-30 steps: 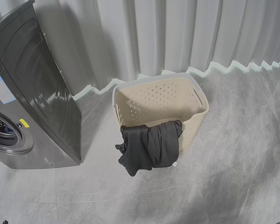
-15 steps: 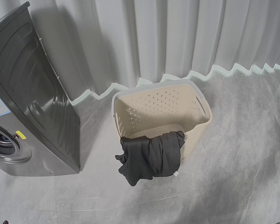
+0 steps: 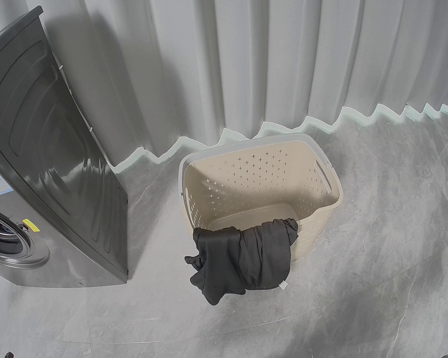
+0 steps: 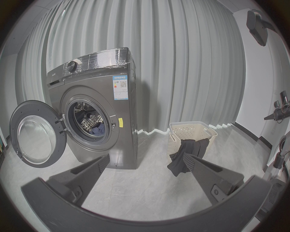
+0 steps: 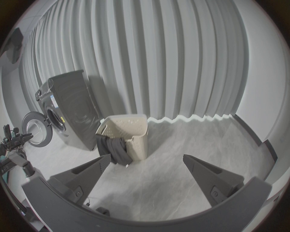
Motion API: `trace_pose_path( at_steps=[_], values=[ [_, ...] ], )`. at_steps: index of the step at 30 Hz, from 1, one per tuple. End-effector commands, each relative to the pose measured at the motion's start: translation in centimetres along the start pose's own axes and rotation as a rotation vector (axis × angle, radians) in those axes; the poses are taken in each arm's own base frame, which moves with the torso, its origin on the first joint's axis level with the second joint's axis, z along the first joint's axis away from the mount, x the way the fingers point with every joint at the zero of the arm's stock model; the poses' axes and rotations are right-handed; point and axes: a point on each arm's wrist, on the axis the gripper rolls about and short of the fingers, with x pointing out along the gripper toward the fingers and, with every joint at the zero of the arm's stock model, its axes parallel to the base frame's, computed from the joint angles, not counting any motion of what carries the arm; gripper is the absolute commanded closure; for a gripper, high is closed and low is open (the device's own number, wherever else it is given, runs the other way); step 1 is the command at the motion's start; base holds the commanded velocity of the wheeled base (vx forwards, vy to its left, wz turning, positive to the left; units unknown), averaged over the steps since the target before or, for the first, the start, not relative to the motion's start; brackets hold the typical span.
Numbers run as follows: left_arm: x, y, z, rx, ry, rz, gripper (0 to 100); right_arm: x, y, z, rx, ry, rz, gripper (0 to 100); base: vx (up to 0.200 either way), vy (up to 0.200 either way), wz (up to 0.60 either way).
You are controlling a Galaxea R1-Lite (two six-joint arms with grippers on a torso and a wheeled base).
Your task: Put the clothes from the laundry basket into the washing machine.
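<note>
Left gripper [image 4: 145, 157] first: fingers spread wide, nothing between them, hanging low above the floor [image 3: 378, 221] at the robot's near left. Right gripper [image 5: 145, 157], same story: jaws parted, nothing in them, low at the near right. Both sat well apart from the laundry.

And there was the prize, out ahead and between the two arms: a dark garment [image 3: 243, 259] slung over the near rim of the laundry basket [image 3: 252, 144]. A little of it was tucked inside, but most spilled down the outside of the front wall in loose folds, one bunch sagging lower on the washing-machine side. A small white tag showed at its lower edge. Whether the hem touched the floor could not be told.

The basket itself, cream with perforated walls and a paler rim, stood upright on the grey marbled floor, its far side near the foot of the pleated white curtain [image 3: 271, 44].

Further left stood the washing machine [image 4: 99, 90], grey, front-loading, apart from the basket with a strip of floor between them. Its round door [image 4: 36, 134] was swung fully open to the side, and the drum [image 4: 87, 120] gaped, with some blue cloth [image 4: 98, 130] lying inside.
</note>
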Motion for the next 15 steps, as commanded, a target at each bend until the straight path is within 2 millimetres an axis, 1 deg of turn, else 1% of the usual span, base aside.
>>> trace_pose_path(
  at_steps=[1, 4, 7, 8, 9, 11, 12, 15],
  values=[
    [0.0, 0.0, -0.5, -0.004, 0.0, 0.0, 0, 5.4, 0.2, 0.3, 0.026, 0.266, 0.075, 0, 0.0, 0.0, 0.0],
    [0.0, 0.0, -0.5, -0.004, 0.0, 0.0, 0, 7.2, 0.3, 0.3, 0.084, 0.306, 0.082, 0, 0.0, 0.0, 0.0],
    [0.0, 0.0, -0.5, -0.004, 0.0, 0.0, 0, 9.0, 0.6, -0.2, 0.124, 0.369, 0.09, 0, 0.0, 0.0, 0.0],
    [0.0, 0.0, -0.5, -0.004, 0.0, 0.001, 0, 9.2, 0.6, -0.3, 0.127, 0.376, 0.089, 0, 0.0, 0.0, 0.0],
    [0.0, 0.0, -0.5, -0.003, 0.0, 0.001, 0, 9.7, 0.7, -0.5, 0.134, 0.395, 0.093, 0, 0.2, 0.0, 0.0],
    [0.0, 0.0, -0.5, -0.003, 0.0, 0.001, 0, 9.7, 0.7, -0.5, 0.134, 0.395, 0.093, 0, 0.2, 0.0, 0.0],
    [0.0, 0.0, -0.5, -0.007, 0.0, 0.001, 0, 10.7, 1.1, -1.0, 0.131, 0.429, 0.115, 0, 0.0, 0.0, 0.0],
    [0.0, 0.0, -0.5, -0.006, 0.0, 0.001, 0, 11.2, 1.4, -1.1, 0.128, 0.435, 0.132, 0, 0.0, 0.0, 0.0]
  ],
)
